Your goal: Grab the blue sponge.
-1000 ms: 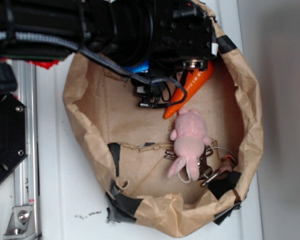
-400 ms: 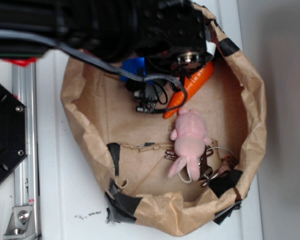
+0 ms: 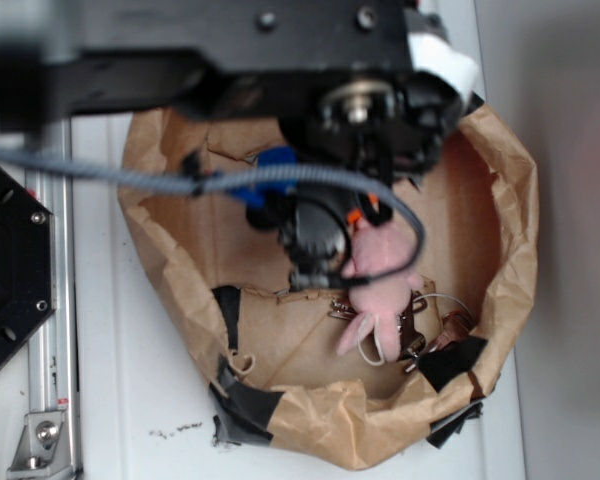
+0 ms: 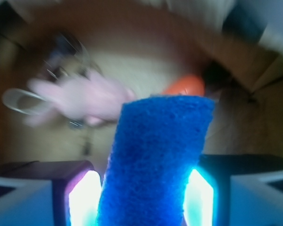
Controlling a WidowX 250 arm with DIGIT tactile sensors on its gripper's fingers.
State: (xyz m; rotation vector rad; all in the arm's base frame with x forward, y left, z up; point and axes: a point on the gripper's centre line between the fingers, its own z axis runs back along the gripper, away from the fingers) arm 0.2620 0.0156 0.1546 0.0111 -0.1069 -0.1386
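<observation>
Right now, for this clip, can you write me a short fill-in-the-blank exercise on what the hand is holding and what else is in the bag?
1. The hand is shut on the ____ sponge.
2. In the wrist view the sponge stands between the two ____ of the hand.
3. The plush bunny lying in the paper bag is ____ in colour.
4. In the wrist view, the carrot seen behind the sponge is ____.

Missing words: blue; fingers; pink; orange
</observation>
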